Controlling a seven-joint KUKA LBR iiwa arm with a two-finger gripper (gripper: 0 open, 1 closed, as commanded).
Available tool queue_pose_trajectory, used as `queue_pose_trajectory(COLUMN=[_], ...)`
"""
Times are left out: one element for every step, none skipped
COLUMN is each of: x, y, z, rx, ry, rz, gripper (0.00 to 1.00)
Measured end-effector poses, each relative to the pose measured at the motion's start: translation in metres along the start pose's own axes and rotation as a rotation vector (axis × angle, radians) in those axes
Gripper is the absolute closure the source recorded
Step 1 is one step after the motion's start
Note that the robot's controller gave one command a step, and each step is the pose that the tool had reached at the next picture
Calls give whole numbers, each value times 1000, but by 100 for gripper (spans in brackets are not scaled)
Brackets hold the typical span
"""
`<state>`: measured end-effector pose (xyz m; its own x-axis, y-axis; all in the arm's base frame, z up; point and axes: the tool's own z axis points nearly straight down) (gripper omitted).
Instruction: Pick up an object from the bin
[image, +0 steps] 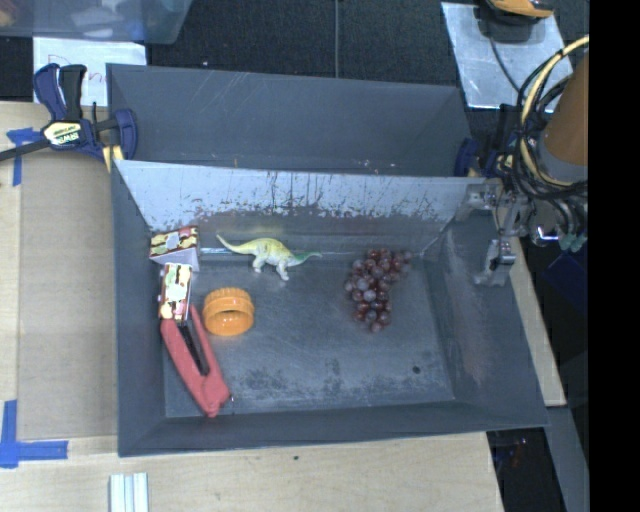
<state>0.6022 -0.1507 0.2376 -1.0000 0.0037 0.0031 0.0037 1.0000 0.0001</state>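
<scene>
At the bin's (300, 120) 3 o'clock wall hangs the gripper (497, 252), opening can't be told; dark grape bunch (375, 288) lies nearest, toward 3 of centre; likely pick: drop centred, close across its narrow width; toy dinosaur (268, 252) at 11, orange disc (228, 310) at 9.

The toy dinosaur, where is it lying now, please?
In the camera view, the toy dinosaur stands by the bin's back wall, between a carton and grapes.
</scene>
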Motion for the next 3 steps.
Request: queue_pose_trajectory(x=[-1, -12, -27], y=[1, 32, 77], z=[-4, 69, 76], rx=[1, 2, 4], ry=[-6, -11, -18], rz=[-3, -115, -274], gripper=[0, 0, 0])
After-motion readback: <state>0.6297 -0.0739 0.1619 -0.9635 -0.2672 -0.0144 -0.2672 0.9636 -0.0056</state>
